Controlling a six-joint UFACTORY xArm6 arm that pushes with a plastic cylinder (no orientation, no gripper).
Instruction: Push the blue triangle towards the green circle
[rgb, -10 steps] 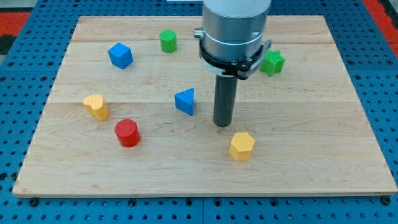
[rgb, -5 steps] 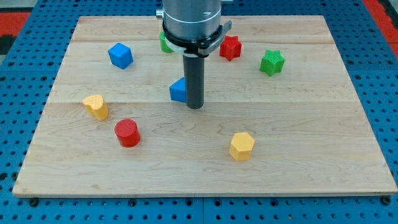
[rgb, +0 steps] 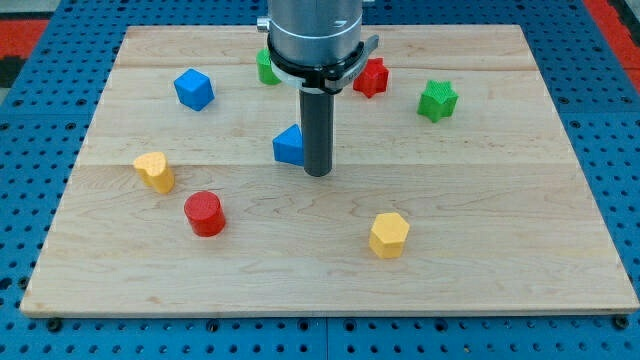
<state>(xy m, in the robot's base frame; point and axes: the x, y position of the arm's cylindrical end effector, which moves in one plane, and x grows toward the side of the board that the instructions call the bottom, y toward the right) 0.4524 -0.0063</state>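
The rod stands upright, its tip (rgb: 317, 173) touching the blue triangle's (rgb: 288, 146) right side; it grips nothing.

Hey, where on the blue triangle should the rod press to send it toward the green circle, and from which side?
Press the blue triangle low on its face toward the view's bottom, coming from below it. The green circle, half hidden behind the arm, lies toward the view's top and slightly left. My tip now sits against the triangle's right edge, so it should probably slide around underneath first.
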